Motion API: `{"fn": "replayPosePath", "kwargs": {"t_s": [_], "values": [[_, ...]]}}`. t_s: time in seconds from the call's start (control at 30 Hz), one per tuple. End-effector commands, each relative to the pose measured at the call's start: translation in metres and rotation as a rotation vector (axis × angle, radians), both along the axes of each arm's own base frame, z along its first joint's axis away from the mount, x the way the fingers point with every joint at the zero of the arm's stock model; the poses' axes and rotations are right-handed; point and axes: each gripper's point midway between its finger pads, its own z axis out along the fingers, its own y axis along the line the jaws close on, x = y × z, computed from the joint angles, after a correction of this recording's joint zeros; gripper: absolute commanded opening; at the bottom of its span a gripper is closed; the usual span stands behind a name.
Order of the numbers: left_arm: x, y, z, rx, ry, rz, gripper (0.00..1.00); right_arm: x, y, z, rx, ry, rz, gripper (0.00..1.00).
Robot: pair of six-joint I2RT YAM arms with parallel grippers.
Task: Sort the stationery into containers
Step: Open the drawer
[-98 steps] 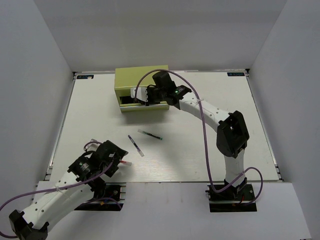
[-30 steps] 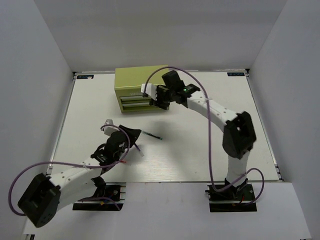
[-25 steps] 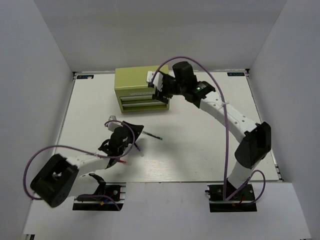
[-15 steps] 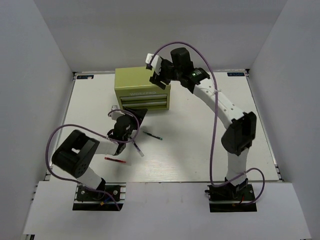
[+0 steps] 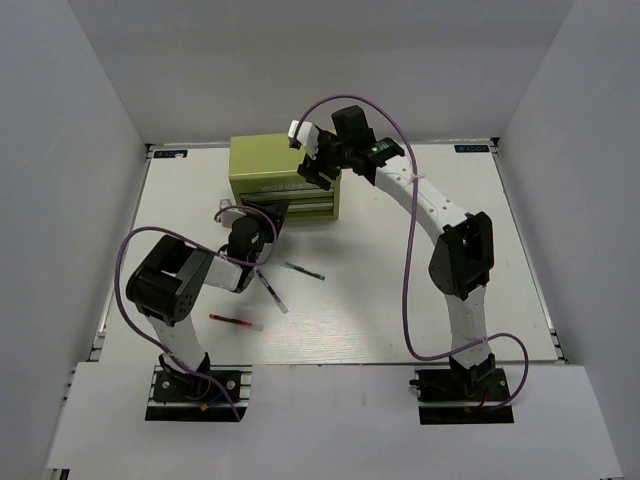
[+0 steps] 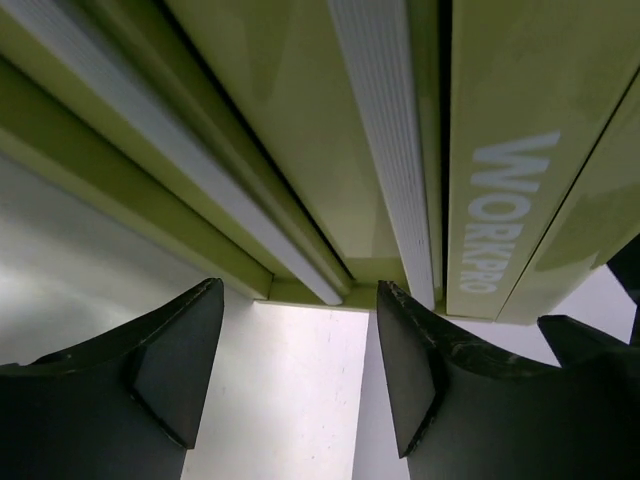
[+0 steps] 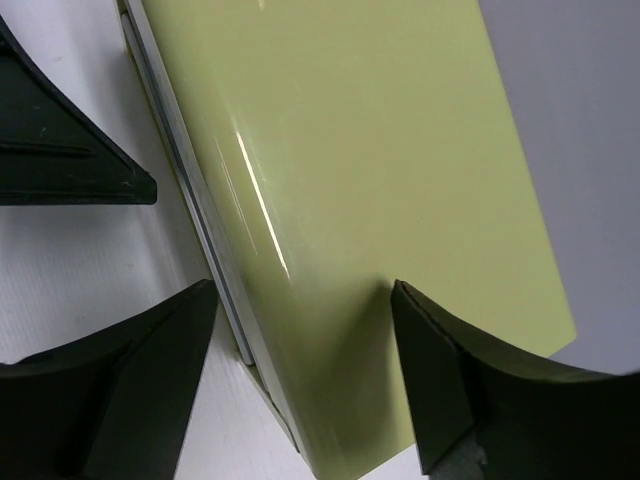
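The olive-green chest [image 5: 268, 168] stands at the back of the table with both front drawers shut. Its pale lettering [image 6: 505, 215] and its top [image 7: 380, 180] show in the wrist views. My right gripper [image 5: 312, 160] is open and empty, its jaws straddling the chest's top right front edge; it also shows in the right wrist view [image 7: 305, 370]. My left gripper [image 5: 262, 215] is open and empty, low in front of the drawers; it also shows in the left wrist view [image 6: 300, 370]. A red pen [image 5: 235, 320], a blue-white pen [image 5: 271, 291] and a thin black pen [image 5: 302, 271] lie on the table.
White walls enclose the table on three sides. The left arm's elbow [image 5: 165, 285] lies low over the near-left table, close to the red pen. A black part of the left gripper [image 7: 60, 150] shows in the right wrist view.
My left gripper has swung from beside the pens up to the chest's front, leaving the red pen on the table. My right gripper has risen from the drawer fronts to the chest's top edge.
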Motion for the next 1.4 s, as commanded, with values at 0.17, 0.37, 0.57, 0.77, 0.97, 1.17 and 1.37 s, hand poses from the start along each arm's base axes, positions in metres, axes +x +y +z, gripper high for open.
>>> {"fn": "replayPosePath", "kwargs": {"t_s": [0.17, 0.37, 0.57, 0.77, 0.97, 1.17, 1.37], "values": [[0.017, 0.0, 0.008, -0.029, -0.017, 0.001, 0.66, 0.015, -0.003, 0.004, -0.002, -0.037, -0.035, 0.68], [0.019, 0.002, -0.001, -0.033, 0.013, 0.024, 0.61, 0.017, -0.006, 0.001, -0.003, -0.022, -0.045, 0.61], [0.029, 0.008, 0.001, -0.059, 0.005, 0.078, 0.59, 0.016, -0.007, 0.0, -0.002, -0.011, -0.047, 0.6], [0.039, 0.016, -0.003, -0.075, 0.014, 0.148, 0.53, 0.016, -0.008, 0.002, 0.004, -0.01, -0.052, 0.6], [0.046, 0.02, 0.001, -0.083, 0.001, 0.183, 0.48, 0.016, -0.009, -0.002, -0.01, -0.005, -0.06, 0.6], [0.047, 0.025, -0.011, -0.082, 0.027, 0.215, 0.46, 0.015, -0.011, -0.009, -0.025, 0.012, -0.063, 0.6], [0.052, 0.023, -0.018, -0.076, 0.036, 0.216, 0.37, 0.016, -0.011, -0.01, -0.032, 0.009, -0.065, 0.6]]}}
